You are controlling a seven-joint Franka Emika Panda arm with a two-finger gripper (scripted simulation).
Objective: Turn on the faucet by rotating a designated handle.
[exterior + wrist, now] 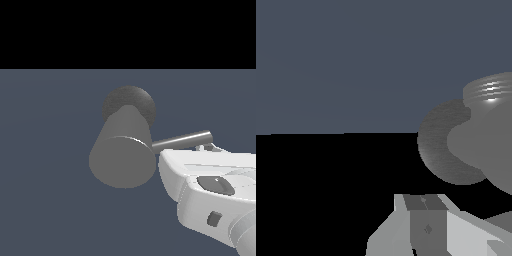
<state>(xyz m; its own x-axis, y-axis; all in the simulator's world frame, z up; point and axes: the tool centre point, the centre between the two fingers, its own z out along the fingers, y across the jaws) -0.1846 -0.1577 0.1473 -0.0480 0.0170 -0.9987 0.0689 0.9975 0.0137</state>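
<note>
We see one faucet (122,155), a thick matte grey cylinder whose flat round end faces the exterior camera, standing near the middle of the exterior view on a blue-grey floor (45,200). Behind the cylinder sits its darker speckled round base (129,100). One handle (182,140), a thin shiny grey rod, sticks out sideways from the cylinder toward the exterior view's right, tilted slightly upward at its far end.

We count one cylinder body, one base and one rod; we see no container in either view.

Just below and beside the rod, our white arm (210,192) comes in from the lower corner on the exterior view's right, its bulky body lying close to the cylinder's flat end. Small pale parts show right under the rod's far tip, but we cannot tell whether they touch it.

In the wrist view the faucet (481,145) fills the side of the frame as overlapping grey rounded shapes, with the gripper (426,220) seen as grey and white blocks below it. We cannot tell whether the fingers are apart or together, as their tips are hidden in both views.
</note>
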